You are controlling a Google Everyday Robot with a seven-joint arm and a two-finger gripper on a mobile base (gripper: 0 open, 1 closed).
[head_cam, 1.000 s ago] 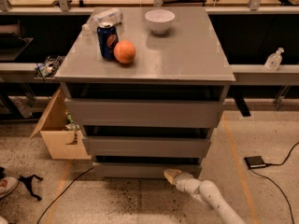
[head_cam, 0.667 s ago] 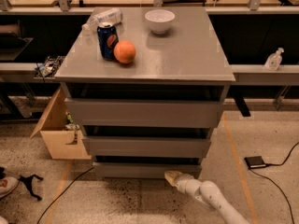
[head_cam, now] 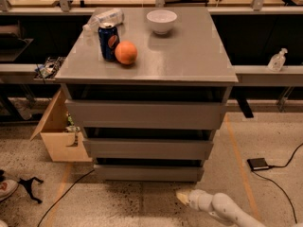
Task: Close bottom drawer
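My gripper (head_cam: 182,197) hangs low, holding nothing I can see; how far open, I cannot tell. The bottom drawer (head_cam: 149,173) lies just up-left of it, apart.

The bottom drawer (head_cam: 147,172) has a matt grey front; the end effector (head_cam: 182,197), at its 5 o'clock, is smooth, cream-white plastic.

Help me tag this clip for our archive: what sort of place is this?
Probably a lab or workshop, not a home: long workbenches behind the grey cabinet, loose cables on the speckled floor, a cardboard box beside it. The gripper is low near the floor, in front of the bottom drawer.
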